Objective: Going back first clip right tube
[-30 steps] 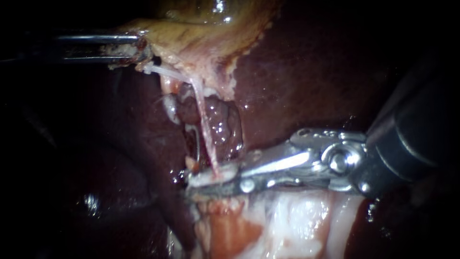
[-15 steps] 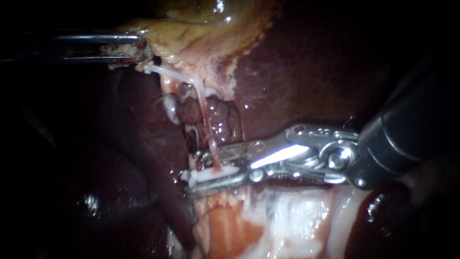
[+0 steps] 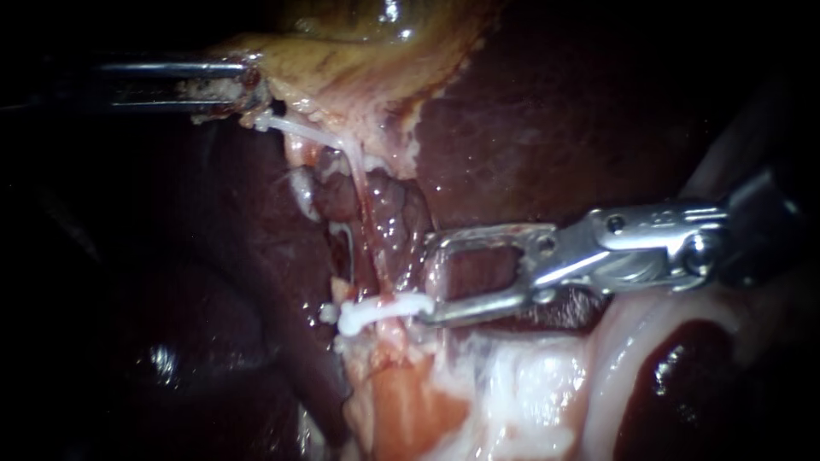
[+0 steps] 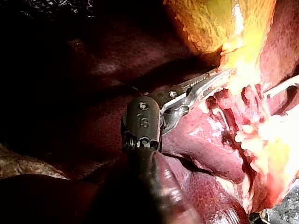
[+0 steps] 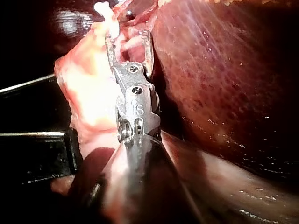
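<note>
One white clip (image 3: 376, 312) across the tube (image 3: 366, 224), just ahead of right instrument (image 3: 427, 280), jaws wide, empty; left instrument (image 3: 246, 85) clamping gallbladder (image 3: 342, 68).

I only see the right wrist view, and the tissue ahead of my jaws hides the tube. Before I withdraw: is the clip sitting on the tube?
Observer: Yes. In the endoscope view the white clip lies across the tube, at the end far from the gallbladder.
Operator: Is anything between my right jaws?
Observer: No. The right instrument has its jaws open beside the clip, gripping nothing.
Operator: And the left side?
Observer: The left instrument has its jaws shut on the gallbladder's edge, where the tube starts.
</note>
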`<state>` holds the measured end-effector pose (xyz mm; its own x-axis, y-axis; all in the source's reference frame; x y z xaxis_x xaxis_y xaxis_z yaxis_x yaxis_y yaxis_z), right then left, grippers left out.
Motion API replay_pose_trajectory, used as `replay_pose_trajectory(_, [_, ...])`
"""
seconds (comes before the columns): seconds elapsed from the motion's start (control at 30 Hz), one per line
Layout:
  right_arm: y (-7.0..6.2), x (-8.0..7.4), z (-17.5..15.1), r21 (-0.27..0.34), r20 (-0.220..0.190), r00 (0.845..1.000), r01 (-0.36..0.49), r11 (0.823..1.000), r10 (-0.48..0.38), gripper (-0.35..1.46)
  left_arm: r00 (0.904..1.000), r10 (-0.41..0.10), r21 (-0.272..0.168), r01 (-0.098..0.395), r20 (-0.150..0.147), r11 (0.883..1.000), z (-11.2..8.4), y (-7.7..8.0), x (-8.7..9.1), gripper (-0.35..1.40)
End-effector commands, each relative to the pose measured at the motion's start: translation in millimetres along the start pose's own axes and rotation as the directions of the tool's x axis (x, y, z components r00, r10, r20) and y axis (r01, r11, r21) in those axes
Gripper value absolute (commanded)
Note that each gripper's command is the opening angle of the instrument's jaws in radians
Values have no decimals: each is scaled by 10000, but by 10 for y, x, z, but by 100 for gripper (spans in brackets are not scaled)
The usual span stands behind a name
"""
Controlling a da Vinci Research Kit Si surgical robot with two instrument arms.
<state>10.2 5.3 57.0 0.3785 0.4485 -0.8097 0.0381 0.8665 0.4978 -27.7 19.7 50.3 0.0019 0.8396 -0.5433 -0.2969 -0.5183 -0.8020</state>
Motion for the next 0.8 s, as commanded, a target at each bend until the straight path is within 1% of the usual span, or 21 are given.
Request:
replay_pose_trajectory(0.03, [0,2,-7,21,-6,10000,20,10000,-20,50,10000,2,-15,-2,2,10000,0,0,0,-35])
replay_pose_trajectory(0.17, [2,9,-32,24,-29,9997,263,9997,-263,50,10000,2,-15,-2,2,10000,0,0,0,-35])
replay_pose_trajectory(0.3, [0,12,-46,26,-39,9995,327,9995,-327,50,10000,2,-14,-2,2,10000,0,0,0,-35])
replay_pose_trajectory(0.57, [-2,12,-52,55,-41,9994,330,9994,-330,50,10000,34,24,-34,-20,10000,10,-5,-5,-35])
replay_pose_trajectory(0.8, [-4,12,-53,60,-41,9994,332,9994,-332,50,9999,117,107,-116,-66,9999,30,-19,-17,-35])
